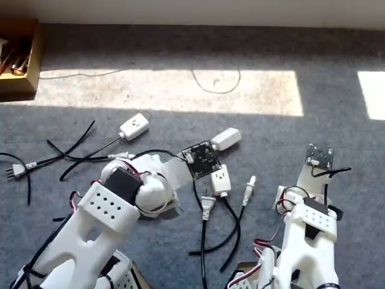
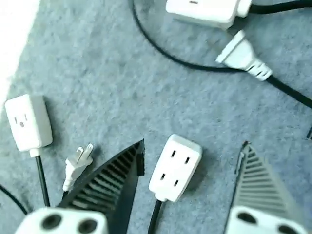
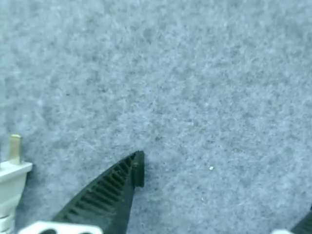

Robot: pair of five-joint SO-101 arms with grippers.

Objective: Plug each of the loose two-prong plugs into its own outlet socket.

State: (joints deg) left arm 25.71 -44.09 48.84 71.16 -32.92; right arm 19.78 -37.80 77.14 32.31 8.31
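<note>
End effector L (image 2: 193, 145) part open astride outlet socket (image 2: 174, 168); end effector R (image 3: 224, 187) wide nr plug (image 3: 11, 179).

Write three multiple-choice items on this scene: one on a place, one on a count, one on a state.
1. The outlet socket nearest the left hand lies:
A) between its fingers
B) on a wooden box
C) under the right arm

2. Slots showing on that socket's face:
A) two
B) four
C) six

3. The right hand is:
A) shut on a plug
B) shut on a cord
C) open and empty

Answers:
1 A, it rests on the carpet with a finger on each side.
2 B, two pairs of slots show.
3 C, its fingers stand wide apart over bare carpet.
</note>
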